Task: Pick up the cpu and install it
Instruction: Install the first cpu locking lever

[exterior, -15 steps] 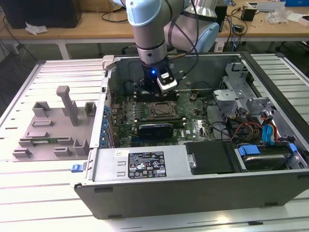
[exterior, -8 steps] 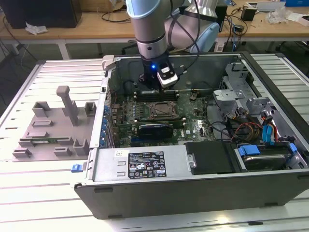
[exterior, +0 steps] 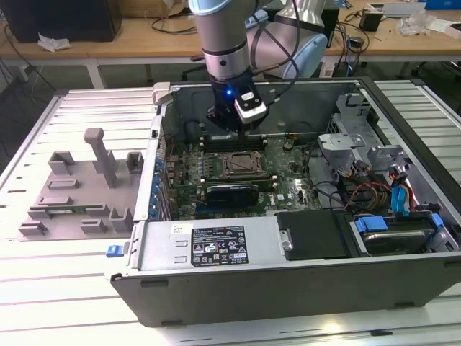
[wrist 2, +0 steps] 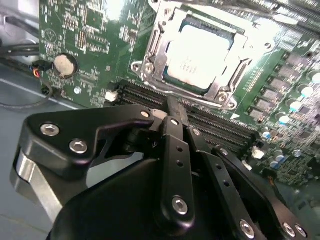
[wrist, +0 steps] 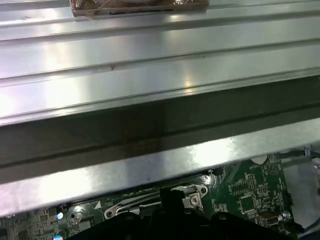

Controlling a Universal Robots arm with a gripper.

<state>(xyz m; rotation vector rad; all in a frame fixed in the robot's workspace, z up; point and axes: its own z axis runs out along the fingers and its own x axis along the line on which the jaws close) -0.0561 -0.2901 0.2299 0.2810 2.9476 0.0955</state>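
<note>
Silvery square cpu (wrist 2: 197,55) lies seated inside the metal-framed socket (wrist 2: 150,67), so it looks placed; black gripper (wrist 2: 172,107) hangs just beside it, fingers together, empty.

Arm (exterior: 223,32): thick grey metal tube, pale blue band at top edge, dark ring lower down. Small blue light on black wrist section. White-and-black camera box (exterior: 250,106) clipped beside the wrist, black cable looping off behind it. Gripper (wrist 2: 172,107): matte black, chunky linkage bars, silver screws at the pivots, bare metal cylinder edge behind the black housing. Black gripper parts also in first wrist view.
</note>
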